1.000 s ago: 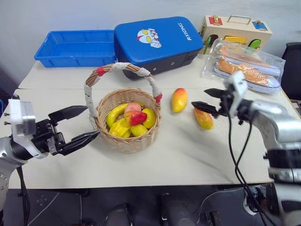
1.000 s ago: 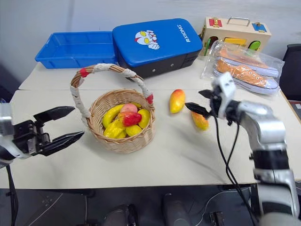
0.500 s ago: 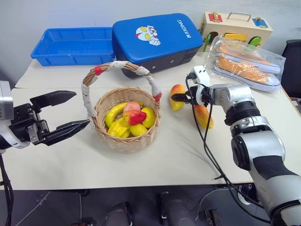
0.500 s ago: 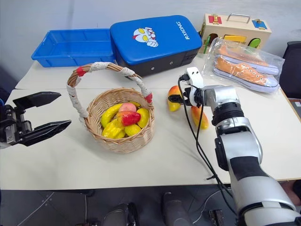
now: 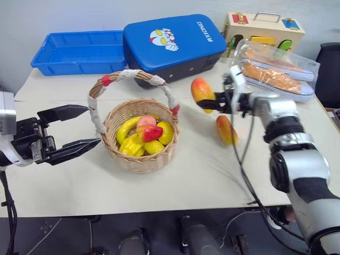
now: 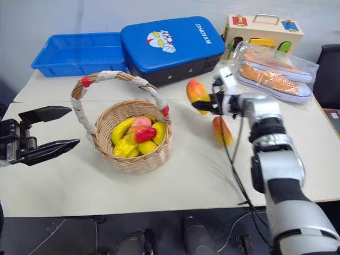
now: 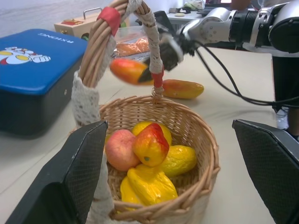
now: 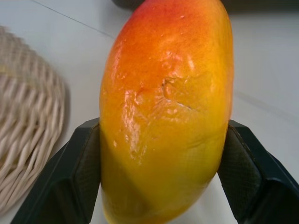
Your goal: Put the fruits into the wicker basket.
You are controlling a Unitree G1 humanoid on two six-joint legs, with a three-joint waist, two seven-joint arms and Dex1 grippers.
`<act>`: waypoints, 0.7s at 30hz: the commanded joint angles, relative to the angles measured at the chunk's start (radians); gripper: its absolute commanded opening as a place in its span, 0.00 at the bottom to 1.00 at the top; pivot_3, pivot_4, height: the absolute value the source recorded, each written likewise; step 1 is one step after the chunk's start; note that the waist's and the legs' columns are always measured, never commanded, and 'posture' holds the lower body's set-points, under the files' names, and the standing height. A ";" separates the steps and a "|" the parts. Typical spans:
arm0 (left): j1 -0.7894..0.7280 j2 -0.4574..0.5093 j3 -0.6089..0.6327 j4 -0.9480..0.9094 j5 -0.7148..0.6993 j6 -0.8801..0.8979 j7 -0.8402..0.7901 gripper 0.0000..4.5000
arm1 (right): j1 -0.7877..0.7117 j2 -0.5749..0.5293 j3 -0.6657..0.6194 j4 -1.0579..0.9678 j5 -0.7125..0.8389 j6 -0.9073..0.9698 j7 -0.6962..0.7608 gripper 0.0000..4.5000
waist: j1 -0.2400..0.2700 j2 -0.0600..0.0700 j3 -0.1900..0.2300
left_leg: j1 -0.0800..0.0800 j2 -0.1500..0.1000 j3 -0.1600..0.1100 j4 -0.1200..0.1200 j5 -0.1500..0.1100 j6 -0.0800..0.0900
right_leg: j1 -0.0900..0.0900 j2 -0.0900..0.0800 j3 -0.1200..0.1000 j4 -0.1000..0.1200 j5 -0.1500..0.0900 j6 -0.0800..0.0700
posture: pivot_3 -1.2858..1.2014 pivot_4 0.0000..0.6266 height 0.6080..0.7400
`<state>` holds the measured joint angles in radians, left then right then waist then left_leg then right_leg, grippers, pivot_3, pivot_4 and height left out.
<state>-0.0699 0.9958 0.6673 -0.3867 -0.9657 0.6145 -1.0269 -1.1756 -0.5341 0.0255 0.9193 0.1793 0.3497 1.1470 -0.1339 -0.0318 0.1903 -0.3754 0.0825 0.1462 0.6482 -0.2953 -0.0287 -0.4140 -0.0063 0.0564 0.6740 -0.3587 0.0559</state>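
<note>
The wicker basket (image 5: 141, 162) stands left of the table's middle and holds yellow fruits, a pink peach and a small red-and-yellow fruit (image 5: 152, 133). My right gripper (image 5: 205, 100) is shut on a yellow-orange mango (image 5: 201, 88), held above the table just right of the basket's handle. In the right wrist view both pads press the mango (image 8: 163, 112). A second mango (image 5: 226, 129) lies on the table below my right forearm. Left of the basket my left gripper (image 5: 93, 125) stands open with nothing between its fingers.
A blue plastic tray (image 5: 74, 50) and a blue case (image 5: 172, 42) sit behind the basket. At the back right are a wooden toy box (image 5: 263, 32) and bagged orange shoes (image 5: 276, 71). Bare table lies in front of the basket.
My right gripper has shut on the farther mango and lifted it off the table. The left gripper has risen a little.
</note>
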 commanded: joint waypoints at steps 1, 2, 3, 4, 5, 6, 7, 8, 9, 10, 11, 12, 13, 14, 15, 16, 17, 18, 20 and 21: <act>0.015 0.005 0.026 -0.027 -0.016 -0.009 -0.047 1.00 | 0.090 -0.121 0.076 -0.239 -0.002 0.039 0.232 0.66 | -0.001 0.000 0.000 | 0.000 0.000 0.000 0.000 0.000 0.000 | 0.000 0.000 0.000 0.000 0.000 0.000 | 0.52 0.24 1.00; 0.021 -0.009 0.020 -0.029 0.013 -0.040 -0.047 1.00 | 0.173 -0.220 0.141 -0.384 -0.028 0.076 0.328 0.66 | 0.000 0.000 0.000 | 0.000 0.000 0.000 0.000 0.000 0.000 | 0.000 0.000 0.000 0.000 0.000 0.000 | 0.52 0.24 1.00; 0.026 -0.020 0.018 -0.032 0.025 -0.054 -0.046 1.00 | 0.238 -0.290 0.184 -0.503 -0.039 0.100 0.392 0.66 | 0.007 0.000 0.000 | 0.000 0.000 0.000 -0.001 0.000 0.000 | 0.000 0.000 0.000 0.000 0.000 0.000 | 0.52 0.24 1.00; 0.029 -0.027 0.016 -0.034 0.033 -0.064 -0.045 1.00 | 0.284 -0.338 0.210 -0.590 -0.040 0.118 0.427 0.66 | 0.017 0.000 0.000 | 0.000 0.000 -0.001 -0.002 -0.001 0.000 | 0.000 0.000 0.000 -0.001 -0.001 0.001 | 0.52 0.24 1.00; 0.048 -0.027 0.022 -0.043 0.030 -0.058 -0.056 1.00 | 0.325 -0.363 0.215 -0.683 -0.014 0.144 0.440 0.66 | 0.021 0.001 0.000 | 0.001 0.000 -0.001 -0.001 -0.002 -0.001 | 0.000 0.000 0.000 -0.001 -0.001 0.002 | 0.52 0.24 1.00; 0.062 -0.023 0.026 -0.051 0.025 -0.050 -0.065 1.00 | 0.346 -0.374 0.213 -0.739 0.008 0.167 0.444 0.66 | 0.019 0.001 0.000 | 0.001 0.001 -0.001 -0.001 -0.003 -0.001 | 0.001 0.000 0.000 -0.001 -0.001 0.002 | 0.52 0.24 1.00; 0.087 -0.024 0.037 -0.060 0.019 -0.044 -0.080 1.00 | 0.373 -0.374 0.205 -0.842 0.058 0.226 0.439 0.66 | 0.013 0.000 0.001 | 0.001 0.001 0.001 0.000 -0.002 -0.001 | 0.000 0.001 0.001 -0.001 -0.002 0.001 | 0.52 0.24 1.00; 0.115 -0.029 0.050 -0.062 0.024 -0.047 -0.098 1.00 | 0.388 -0.343 0.190 -0.951 0.120 0.289 0.411 0.66 | 0.005 0.000 0.001 | 0.002 0.001 0.002 0.000 -0.002 -0.001 | 0.000 0.001 0.001 0.000 -0.002 0.001 | 0.52 0.24 1.00; 0.138 -0.037 0.063 -0.061 0.037 -0.064 -0.116 1.00 | 0.389 -0.303 0.180 -1.033 0.169 0.352 0.372 0.66 | -0.004 0.000 0.001 | 0.004 0.001 0.001 0.000 -0.002 -0.002 | 0.000 0.000 0.001 0.000 -0.002 0.000 | 0.52 0.24 1.00; 0.159 -0.038 0.071 -0.058 0.042 -0.065 -0.130 1.00 | 0.382 -0.264 0.173 -1.091 0.208 0.414 0.332 0.66 | -0.011 0.000 0.001 | 0.006 0.001 0.001 0.000 -0.002 -0.002 | 0.001 0.001 0.002 0.001 -0.002 -0.001 | 0.52 0.24 1.00; 0.176 -0.042 0.074 -0.051 0.055 -0.076 -0.143 1.00 | 0.366 -0.221 0.178 -1.128 0.223 0.460 0.283 0.66 | -0.018 0.000 0.001 | 0.008 0.001 0.001 0.001 -0.002 -0.003 | 0.001 0.001 0.003 0.003 -0.001 -0.002 | 0.52 0.24 1.00; 0.194 -0.040 0.075 -0.046 0.066 -0.081 -0.155 1.00 | 0.354 -0.186 0.183 -1.154 0.231 0.490 0.242 0.66 | -0.020 -0.001 0.001 | 0.010 0.002 -0.001 0.001 0.000 -0.005 | 0.002 0.002 0.002 0.004 0.000 -0.004 | 0.52 0.24 1.00; 0.212 -0.042 0.074 -0.043 0.081 -0.093 -0.166 1.00 | 0.340 -0.151 0.198 -1.177 0.232 0.522 0.202 0.66 | -0.018 -0.001 0.001 | 0.012 0.002 -0.001 0.001 0.001 -0.006 | 0.002 0.002 0.002 0.005 0.001 -0.005 | 0.52 0.24 1.00; 0.228 -0.046 0.073 -0.039 0.093 -0.107 -0.178 1.00 | 0.325 -0.118 0.213 -1.195 0.233 0.550 0.167 0.66 | -0.014 -0.001 0.001 | 0.011 0.001 -0.002 0.000 0.001 -0.006 | 0.002 0.002 0.001 0.006 0.001 -0.006 | 0.52 0.24 1.00; 0.237 -0.049 0.073 -0.037 0.100 -0.116 -0.187 1.00 | 0.316 -0.100 0.223 -1.207 0.237 0.571 0.143 0.66 | -0.009 -0.001 0.001 | 0.010 0.001 -0.003 0.001 0.002 -0.005 | 0.001 0.002 0.001 0.006 0.001 -0.006 | 0.52 0.24 1.00; 0.254 -0.060 0.082 -0.037 0.101 -0.121 -0.190 1.00 | 0.297 -0.061 0.241 -1.211 0.234 0.592 0.103 0.66 | -0.004 -0.001 0.001 | 0.010 0.001 -0.003 0.001 0.001 -0.005 | 0.001 0.001 0.001 0.006 0.001 -0.006 | 0.52 0.24 1.00; 0.272 -0.068 0.092 -0.035 0.103 -0.124 -0.194 1.00 | 0.281 -0.023 0.252 -1.207 0.231 0.603 0.065 0.66 | -0.001 -0.002 0.001 | 0.008 0.000 -0.004 0.001 0.001 -0.005 | 0.000 0.000 0.000 0.005 0.001 -0.006 | 0.52 0.24 1.00; 0.288 -0.078 0.103 -0.029 0.104 -0.128 -0.199 1.00 | 0.265 0.019 0.268 -1.194 0.211 0.596 0.017 0.66 | -0.001 -0.003 0.000 | 0.007 0.000 -0.004 0.002 0.001 -0.003 | 0.000 0.000 0.000 0.004 0.000 -0.006 | 0.52 0.24 1.00; 0.315 -0.090 0.116 -0.015 0.115 -0.135 -0.208 1.00 | 0.236 0.085 0.299 -1.158 0.168 0.580 -0.065 0.66 | -0.002 -0.003 0.000 | 0.005 0.000 -0.003 0.002 0.000 -0.002 | 0.000 -0.001 0.000 0.002 0.000 -0.006 | 0.52 0.24 1.00; 0.332 -0.097 0.118 -0.009 0.124 -0.139 -0.212 1.00 | 0.221 0.116 0.313 -1.135 0.150 0.567 -0.099 0.66 | -0.003 -0.003 0.000 | 0.005 0.000 -0.003 0.002 -0.001 -0.002 | -0.001 -0.001 0.000 0.002 0.000 -0.006 | 0.52 0.24 1.00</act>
<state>0.2471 0.9068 0.7486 -0.4040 -0.8533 0.4945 -1.2269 -0.9309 -0.4341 0.3334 -0.2240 0.3579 0.9373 1.1046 -0.1370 -0.0352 0.1898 -0.3709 0.0823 0.1440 0.6497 -0.2961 -0.0302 -0.4147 -0.0077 0.0560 0.6747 -0.3583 0.0495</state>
